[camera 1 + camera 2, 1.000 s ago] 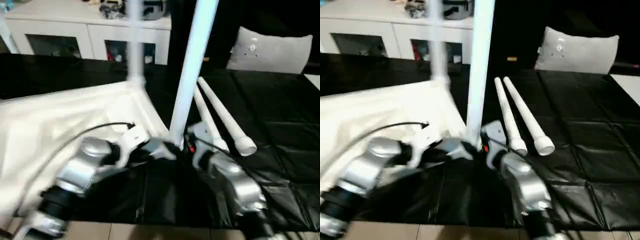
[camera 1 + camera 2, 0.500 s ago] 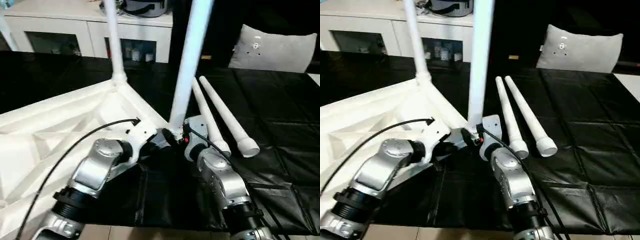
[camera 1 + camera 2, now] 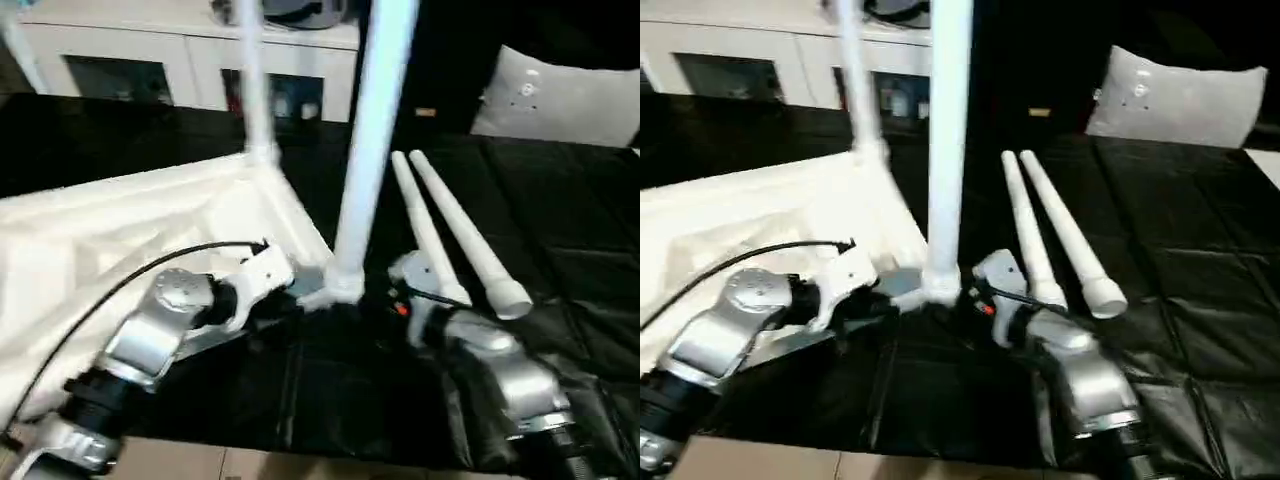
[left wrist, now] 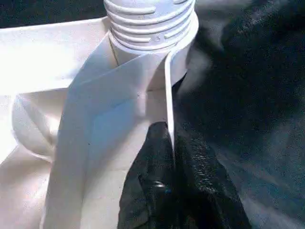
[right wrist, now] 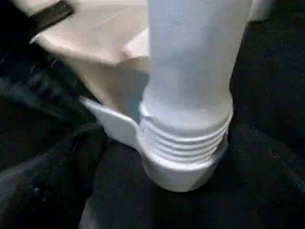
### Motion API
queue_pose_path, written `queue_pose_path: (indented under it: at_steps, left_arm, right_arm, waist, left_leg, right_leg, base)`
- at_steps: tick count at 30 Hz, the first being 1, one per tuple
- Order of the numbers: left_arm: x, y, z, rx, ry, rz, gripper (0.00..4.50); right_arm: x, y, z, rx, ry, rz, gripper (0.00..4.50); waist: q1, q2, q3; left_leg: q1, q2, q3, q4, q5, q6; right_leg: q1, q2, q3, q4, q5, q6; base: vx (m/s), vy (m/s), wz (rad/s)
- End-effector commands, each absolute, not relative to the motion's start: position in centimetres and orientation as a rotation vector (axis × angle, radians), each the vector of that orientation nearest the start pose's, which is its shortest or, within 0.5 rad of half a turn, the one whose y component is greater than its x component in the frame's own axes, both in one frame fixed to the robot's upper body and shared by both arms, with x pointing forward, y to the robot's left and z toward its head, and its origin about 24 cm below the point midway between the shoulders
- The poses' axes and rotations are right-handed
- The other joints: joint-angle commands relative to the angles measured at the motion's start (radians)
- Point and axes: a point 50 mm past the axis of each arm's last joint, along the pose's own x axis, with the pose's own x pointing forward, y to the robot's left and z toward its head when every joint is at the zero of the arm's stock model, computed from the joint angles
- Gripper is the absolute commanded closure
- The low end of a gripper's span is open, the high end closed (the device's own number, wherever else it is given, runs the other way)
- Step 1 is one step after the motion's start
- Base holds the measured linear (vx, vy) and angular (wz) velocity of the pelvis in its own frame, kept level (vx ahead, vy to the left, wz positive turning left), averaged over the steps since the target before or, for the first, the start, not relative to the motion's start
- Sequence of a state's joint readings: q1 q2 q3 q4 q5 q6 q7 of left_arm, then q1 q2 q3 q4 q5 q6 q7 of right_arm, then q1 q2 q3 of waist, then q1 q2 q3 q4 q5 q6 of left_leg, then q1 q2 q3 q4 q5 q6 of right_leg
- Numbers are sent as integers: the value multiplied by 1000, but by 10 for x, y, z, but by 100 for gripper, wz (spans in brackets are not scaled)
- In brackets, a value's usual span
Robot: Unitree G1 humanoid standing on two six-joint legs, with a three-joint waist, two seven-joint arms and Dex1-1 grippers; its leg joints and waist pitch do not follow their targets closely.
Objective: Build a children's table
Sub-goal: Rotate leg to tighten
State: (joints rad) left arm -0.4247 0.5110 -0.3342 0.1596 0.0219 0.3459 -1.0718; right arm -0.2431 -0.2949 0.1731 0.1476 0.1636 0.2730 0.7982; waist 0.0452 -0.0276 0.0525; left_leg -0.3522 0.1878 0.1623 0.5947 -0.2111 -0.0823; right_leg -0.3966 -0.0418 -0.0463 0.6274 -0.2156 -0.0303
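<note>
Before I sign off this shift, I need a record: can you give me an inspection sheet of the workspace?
Surface: black sheet over the table.
Job's things: tabletop upside down, two legs upright in corner sockets, near leg and far leg; threads show at the near socket; two loose legs lying beside.
Clutter: pillow-like bag.
Grippers: left gripper fingers shut on the tabletop's rim; right gripper beside the near leg.
Cables: black cable along the left forearm.
Surroundings: white cabinet behind.

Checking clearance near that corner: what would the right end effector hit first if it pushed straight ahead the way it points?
Most likely the threaded base of the upright leg standing in the tabletop corner socket; the right wrist view looks straight at it. The remaining gap is hard to judge.
</note>
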Motion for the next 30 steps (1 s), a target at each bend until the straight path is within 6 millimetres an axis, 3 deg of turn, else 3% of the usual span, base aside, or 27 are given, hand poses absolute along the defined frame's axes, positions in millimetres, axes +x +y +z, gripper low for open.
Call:
queue_pose_path:
  at_steps: [1, 10, 11, 15, 18, 23, 30]
  left_arm:
    - [282, 142, 63, 592, 483, -1364, 450]
    - [278, 149, 61, 648, 518, -1515, 450]
    - [278, 148, 62, 651, 516, -1530, 450]
    - [277, 148, 64, 663, 508, -1571, 450]
    - [275, 147, 64, 667, 509, -1590, 450]
    - [276, 148, 64, 676, 505, -1594, 450]
    - [278, 149, 63, 676, 495, -1587, 450]
  right_arm:
    - [276, -128, 55, -96, 251, 1066, 4]
    - [274, -127, 59, -214, 298, 1271, 4]
    - [274, -126, 59, -225, 303, 1297, 4]
    - [274, -122, 58, -221, 316, 1341, 4]
    - [273, -120, 57, -210, 336, 1367, 42]
    - [272, -120, 55, -204, 354, 1378, 85]
    - [270, -121, 54, -181, 365, 1389, 146]
  waist:
    - [-1, 13, -56]
    - [8, 8, -59]
    - [8, 2, -57]
    - [13, 4, -60]
    - [13, 0, -61]
    - [15, 5, -61]
    - [15, 2, -62]
  left_leg:
    - [3, 41, -5, -64, -100, 54]
    - [1, 41, -5, -64, -95, 41]
    - [2, 42, -2, -64, -97, 42]
    - [4, 43, -2, -62, -79, 46]
    - [2, 43, -1, -61, -66, 50]
    - [3, 43, -1, -62, -76, 45]
    - [2, 42, -1, -61, -73, 42]
  right_leg:
    - [58, -84, 58, -75, -50, -210]
    - [61, -88, 56, -71, -69, -211]
    - [59, -90, 56, -73, -70, -210]
    - [59, -89, 56, -69, -60, -214]
    - [61, -88, 55, -64, -19, -223]
    - [60, -89, 55, -67, -43, -218]
    - [61, -89, 55, -66, -47, -214]
  base:
    - [0, 0, 0]
    - [0, 0, 0]
    - [0, 0, 0]
    - [0, 0, 0]
    - [0, 0, 0]
    - [0, 0, 0]
    - [0, 0, 0]
